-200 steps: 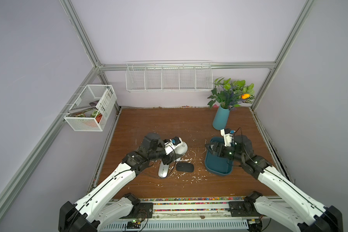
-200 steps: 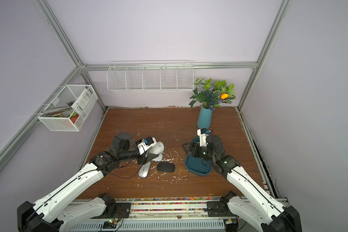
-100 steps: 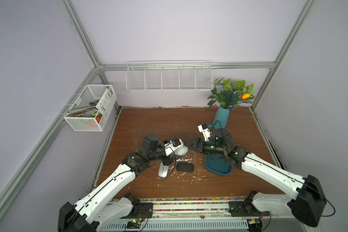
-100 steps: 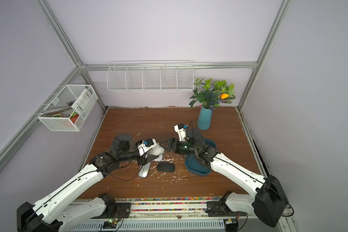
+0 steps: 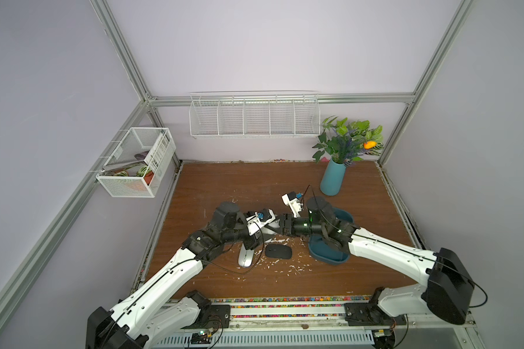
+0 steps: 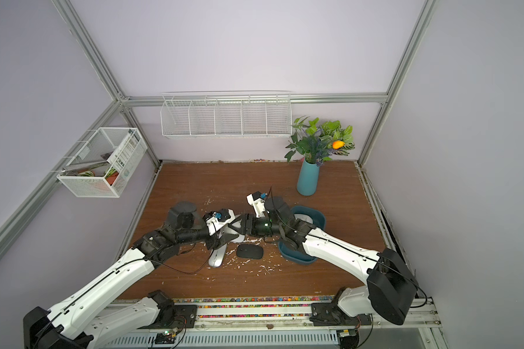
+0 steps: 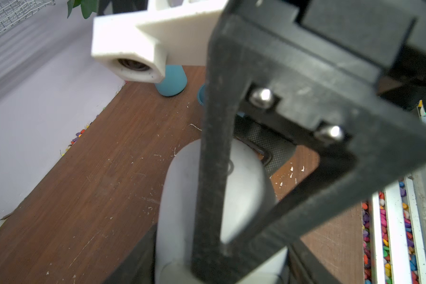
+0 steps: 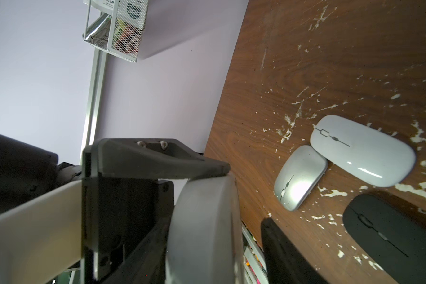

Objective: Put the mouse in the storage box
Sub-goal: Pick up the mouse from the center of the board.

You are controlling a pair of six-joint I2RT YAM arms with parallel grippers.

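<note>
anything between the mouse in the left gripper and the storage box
Only the right arm: it reaches over the storage box, and the right gripper straddles the mouse that the left gripper holds. Nothing else visible stands in the path.

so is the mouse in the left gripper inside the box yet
Out. The grey mouse is in the left gripper, above the table, short of the storage box.

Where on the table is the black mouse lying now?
In both top views the black mouse lies near the middle of the wooden table, between a pale mouse on the robot's left and the teal storage box on its right.
</note>
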